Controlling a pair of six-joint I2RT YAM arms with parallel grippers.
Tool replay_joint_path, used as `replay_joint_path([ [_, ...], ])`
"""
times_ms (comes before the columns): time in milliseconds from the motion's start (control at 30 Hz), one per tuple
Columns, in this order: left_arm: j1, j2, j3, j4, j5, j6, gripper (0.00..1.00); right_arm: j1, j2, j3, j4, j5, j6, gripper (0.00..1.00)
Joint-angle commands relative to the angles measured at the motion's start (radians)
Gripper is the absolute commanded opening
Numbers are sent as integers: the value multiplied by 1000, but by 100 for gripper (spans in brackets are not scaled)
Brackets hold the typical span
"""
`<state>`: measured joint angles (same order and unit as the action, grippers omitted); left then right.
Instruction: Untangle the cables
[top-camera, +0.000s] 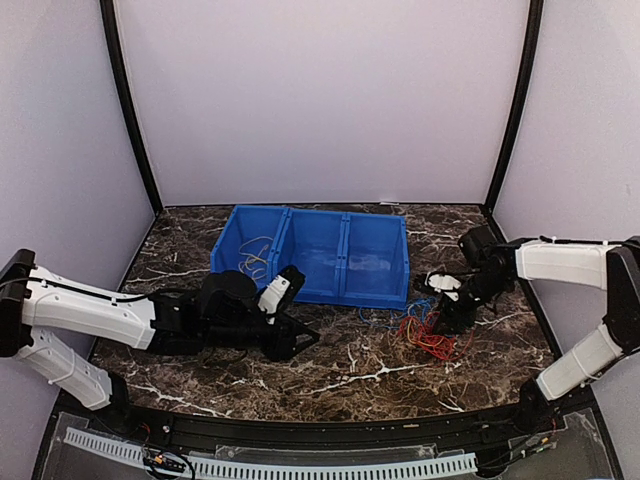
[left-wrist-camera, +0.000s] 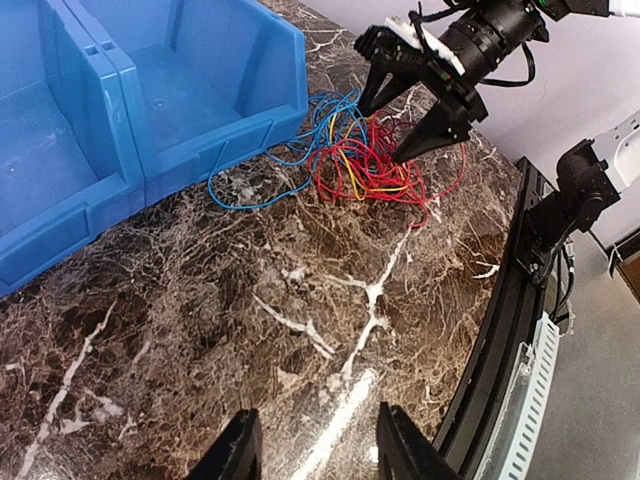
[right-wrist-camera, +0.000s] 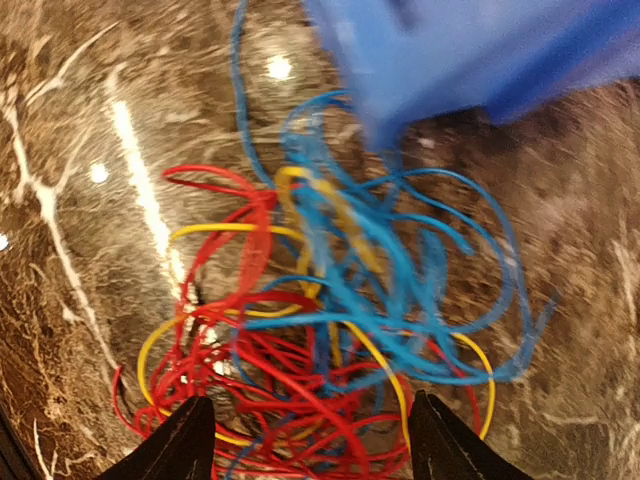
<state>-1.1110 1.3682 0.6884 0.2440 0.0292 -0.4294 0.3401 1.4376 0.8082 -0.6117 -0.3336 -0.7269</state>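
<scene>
The cables (top-camera: 432, 336) lie as a loose tangle of red, blue and yellow wires on the marble table, just off the blue bin's front right corner. My right gripper (top-camera: 452, 314) hangs over the tangle, open, with a finger on each side of the heap. The right wrist view shows the cables (right-wrist-camera: 320, 320) filling the gap ahead of the right gripper (right-wrist-camera: 310, 445), nothing pinched. My left gripper (left-wrist-camera: 315, 445) is open and empty above bare marble, well to the left of the cables (left-wrist-camera: 365, 165). One blue strand trails toward the bin.
A blue bin (top-camera: 345, 292) with three compartments stands at the middle back; pale yellow wire loops (top-camera: 255, 260) lie in its left compartment. Its front wall (left-wrist-camera: 215, 150) is close to the tangle. The black rail (left-wrist-camera: 500, 330) marks the table's near edge.
</scene>
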Motion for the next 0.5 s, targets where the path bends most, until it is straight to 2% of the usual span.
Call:
replay_joint_path([
  [0,-14,23,44,68,-4,-11,41,150,-42,-47,-38,14,-41,65],
  [133,-15,16,32,82,-57,-8,41,329,-75,-47,-95,-58,-47,59],
  [233,-15,-10,10,110,-102,-15,41,440,-98,2,-143,-93,-39,59],
  [333,-15,-21,-8,114,-115,-29,41,453,-113,43,-206,-56,-51,63],
  [467,-18,-12,-20,118,-61,-41,41,430,-203,32,-226,7,-54,67],
])
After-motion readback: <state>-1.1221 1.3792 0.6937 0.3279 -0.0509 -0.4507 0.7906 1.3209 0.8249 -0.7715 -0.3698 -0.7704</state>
